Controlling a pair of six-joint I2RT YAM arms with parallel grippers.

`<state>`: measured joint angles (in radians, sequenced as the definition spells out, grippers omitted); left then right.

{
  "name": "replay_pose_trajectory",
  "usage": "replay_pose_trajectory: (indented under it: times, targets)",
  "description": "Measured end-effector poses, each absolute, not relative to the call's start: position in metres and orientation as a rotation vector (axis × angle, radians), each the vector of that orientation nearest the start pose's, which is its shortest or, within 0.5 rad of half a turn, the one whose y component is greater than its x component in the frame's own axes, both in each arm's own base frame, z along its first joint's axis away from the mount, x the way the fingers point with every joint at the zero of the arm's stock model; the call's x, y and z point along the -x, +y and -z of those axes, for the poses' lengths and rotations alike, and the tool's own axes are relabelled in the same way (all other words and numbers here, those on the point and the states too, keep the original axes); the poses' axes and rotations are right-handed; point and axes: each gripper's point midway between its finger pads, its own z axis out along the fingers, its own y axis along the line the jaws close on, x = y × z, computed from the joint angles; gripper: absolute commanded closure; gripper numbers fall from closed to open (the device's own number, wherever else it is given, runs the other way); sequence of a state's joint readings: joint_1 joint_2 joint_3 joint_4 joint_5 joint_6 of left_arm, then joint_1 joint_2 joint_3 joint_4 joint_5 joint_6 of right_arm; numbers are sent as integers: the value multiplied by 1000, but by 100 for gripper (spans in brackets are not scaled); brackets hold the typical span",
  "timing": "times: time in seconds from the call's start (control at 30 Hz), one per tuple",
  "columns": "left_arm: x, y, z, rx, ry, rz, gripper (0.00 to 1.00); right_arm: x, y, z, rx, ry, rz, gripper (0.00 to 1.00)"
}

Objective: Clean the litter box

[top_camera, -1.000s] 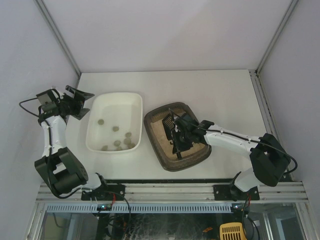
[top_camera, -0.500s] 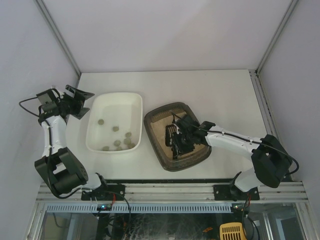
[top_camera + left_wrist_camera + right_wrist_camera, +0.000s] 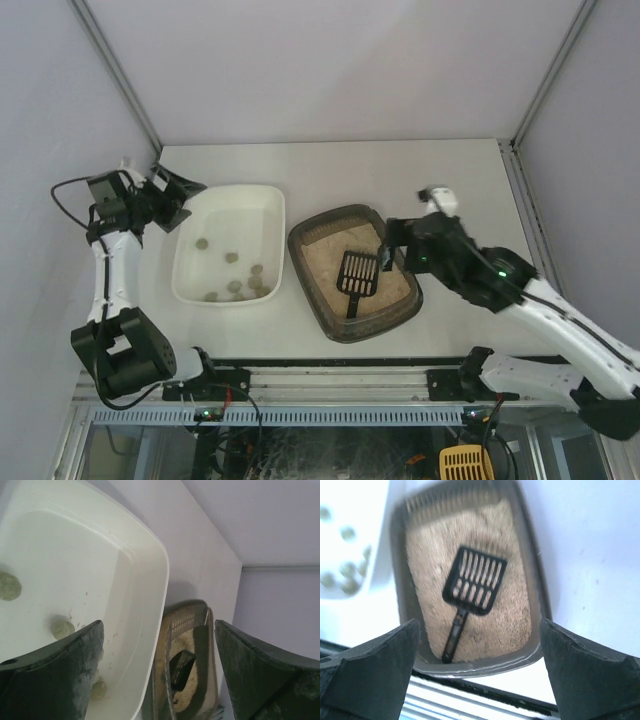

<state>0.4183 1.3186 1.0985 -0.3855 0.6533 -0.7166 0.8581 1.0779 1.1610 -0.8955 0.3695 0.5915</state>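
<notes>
Your right gripper [image 3: 386,247] hangs over the 3 o'clock rim of the litter box [image 3: 352,334], fingers spread wide, holding nothing. The box sits just at 3 o'clock of the white tray [image 3: 235,188]. The black slotted scoop [image 3: 357,272] lies on the litter, handle toward 6. Your left gripper [image 3: 190,207] is wide open and empty at the tray's 10 o'clock corner.

white tray [image 3: 236,218]: holds several greenish lumps [image 3: 231,257] | black slotted scoop [image 3: 358,272]: lying flat
</notes>
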Motion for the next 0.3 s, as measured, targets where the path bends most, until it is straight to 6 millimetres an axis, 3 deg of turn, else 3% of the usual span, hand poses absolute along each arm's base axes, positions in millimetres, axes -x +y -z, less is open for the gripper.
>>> replay_pose_trajectory:
  times: [0.1, 0.2, 0.3]
  targets:
    - [-368, -3, -245, 624, 2092, 788, 3, -209, 152, -278, -9, 2136, -366, 0]
    - [-366, -39, -267, 310, 2131, 570, 2, -200, 121, -311, -134, 1992, -410, 0]
    - [-347, -68, -295, 39, 2067, 385, 2, -192, 96, -329, -214, 1894, -425, 0]
